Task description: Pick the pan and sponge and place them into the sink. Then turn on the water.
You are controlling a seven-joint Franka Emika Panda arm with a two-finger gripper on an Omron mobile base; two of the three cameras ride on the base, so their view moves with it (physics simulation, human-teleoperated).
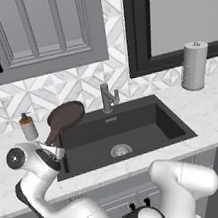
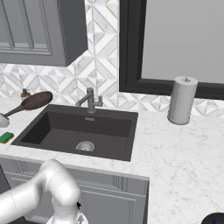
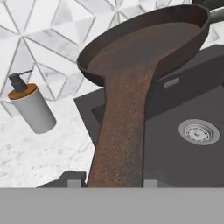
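The gripper [image 3: 113,183] is closed on the long brown handle of the pan [image 3: 144,43]; its two dark fingertips [image 3: 74,183] sit on both sides of the handle, pinching it. The pan is lifted off the counter and hangs tilted above the back left corner of the sink [image 1: 154,123], with the round dark dish higher than the handle. In the left base view the pan [image 1: 66,116] is just in front of the tiled wall, between the soap dispenser [image 1: 28,126] and the faucet [image 1: 107,97].

The sink [image 2: 57,127] is a black basin with a silver drain [image 2: 85,145] in its floor. The sponge [image 2: 6,137] lies flat on the marble counter [image 2: 183,144] near the left edge of the sink, green side up. A paper towel roll [image 2: 182,100] stands upright at the back edge of the counter, well apart from the sink on its right side.
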